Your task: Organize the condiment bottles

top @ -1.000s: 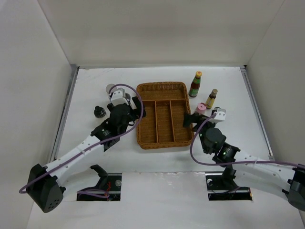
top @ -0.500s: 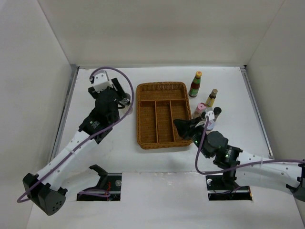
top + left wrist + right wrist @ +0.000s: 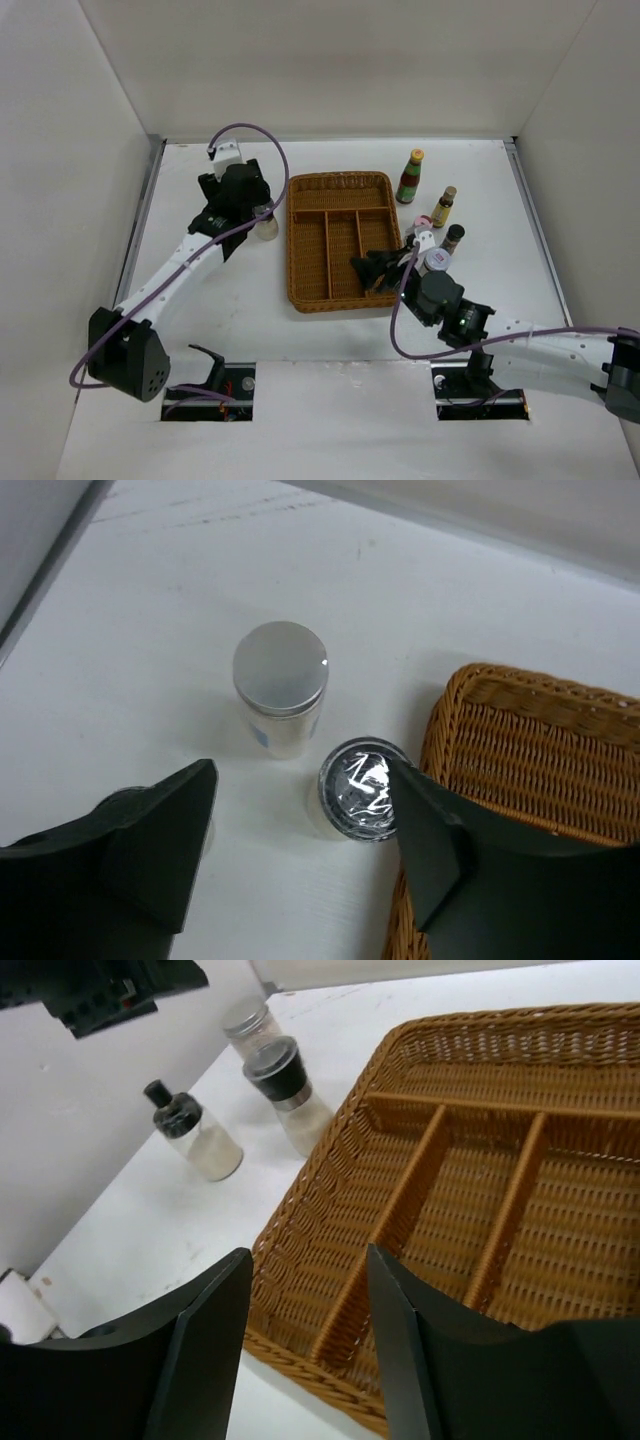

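Left claw hangs open and empty over a silver-lidded jar and a foil-topped jar on the worktop beside the basket; our right claw gapes empty above the basket. We judge nothing sorted yet: these jars, the green-labelled bottle and the others all stand outside it

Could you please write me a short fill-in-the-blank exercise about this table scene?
1. The wicker tray is divided into ____ compartments.
2. The green-labelled bottle has a ____ cap.
3. The right pincer hangs open above the wicker ____.
Missing words: four; yellow; tray.
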`<state>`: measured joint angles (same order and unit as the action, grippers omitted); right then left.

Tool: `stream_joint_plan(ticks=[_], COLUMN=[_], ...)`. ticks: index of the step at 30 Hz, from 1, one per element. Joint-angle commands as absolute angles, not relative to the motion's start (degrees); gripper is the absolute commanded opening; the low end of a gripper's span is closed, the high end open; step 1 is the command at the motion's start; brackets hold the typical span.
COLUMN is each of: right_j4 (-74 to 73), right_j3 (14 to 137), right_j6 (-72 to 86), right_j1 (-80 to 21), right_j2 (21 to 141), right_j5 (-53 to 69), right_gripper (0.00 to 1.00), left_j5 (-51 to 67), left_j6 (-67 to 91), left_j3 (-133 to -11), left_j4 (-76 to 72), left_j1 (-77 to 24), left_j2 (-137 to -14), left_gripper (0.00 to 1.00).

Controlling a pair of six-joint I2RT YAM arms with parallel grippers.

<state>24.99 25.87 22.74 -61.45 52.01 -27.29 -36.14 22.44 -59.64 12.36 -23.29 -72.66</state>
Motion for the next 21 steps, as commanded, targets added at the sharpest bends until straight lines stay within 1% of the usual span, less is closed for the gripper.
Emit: stream_joint_plan(ticks=[1,2,3,11,14,16,18,21], right_j4=[29.53,29.44,29.7,30.41,30.59,30.85,31.02,31.03], right_j3=[26.45,26.46,26.46,27.42,27.42,27.42,27.33,27.16], right_j6=[23.03,23.03,23.11,23.29,23.38,23.38,23.38,23.38], right_j1=[-59.2,-58.93,-58.67,-58.58,-57.61,-57.17,-56.73,-56.03], right_j2=[52.64,53.26,53.87,58.71,59.24,59.59,60.03,60.29], right_j5=[-26.28,-26.28,-26.28,-26.54,-26.28,-26.28,-26.28,-26.28], right_gripper=[0.58,0.6,0.61,0.67,0.68,0.68,0.68,0.69], left_j5=[-30.5,-30.06,-29.28,-24.79,-24.08,-23.56,-23.38,-23.73], left_j6=[24.61,24.87,24.87,24.87,24.87,24.87,24.87,24.96], left_j3=[-63.19,-63.02,-62.84,-60.82,-60.82,-61.17,-61.78,-61.96], left_j4=[11.16,10.9,10.46,6.94,6.16,5.71,5.89,6.06], left_j1=[-23.16,-23.07,-23.07,-22.89,-22.37,-22.19,-22.19,-22.02], left_j2=[-75.57,-76.98,-78.12,-82.87,-85.51,-86.92,-88.15,-89.12], left_gripper=[0.75,0.8,0.82,0.81,0.79,0.77,0.72,0.7])
